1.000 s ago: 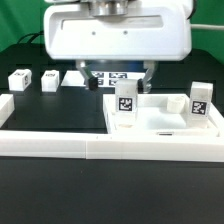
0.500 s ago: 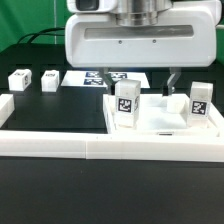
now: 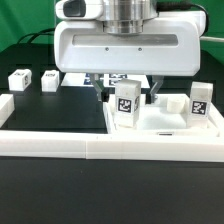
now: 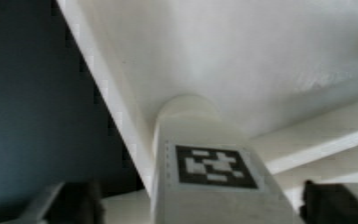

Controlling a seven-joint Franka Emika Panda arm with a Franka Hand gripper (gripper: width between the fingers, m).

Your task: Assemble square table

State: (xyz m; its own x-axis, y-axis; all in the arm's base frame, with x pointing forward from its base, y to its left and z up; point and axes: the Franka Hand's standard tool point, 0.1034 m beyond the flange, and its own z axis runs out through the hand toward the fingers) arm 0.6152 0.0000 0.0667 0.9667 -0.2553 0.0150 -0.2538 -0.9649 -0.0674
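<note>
The square table's white slab lies flat at the exterior view's right. Two tagged legs stand upright on it, one at its near left corner and one at the right. My gripper hangs over the left leg with a dark finger on each side of it. In the wrist view that leg rises between the fingers, with a gap showing on both sides; the gripper is open and the slab lies beyond. Two more legs rest loose at the left.
Long white border bars run along the front and the left side. The marker board lies behind the slab, partly hidden by the gripper. A black mat covers the table.
The gripper swung to the right, came back left and dropped lower, so its fingers now straddle the left standing leg. The jaws are as wide open as before. The left standing leg has turned slightly; the other legs and slab have not moved.
</note>
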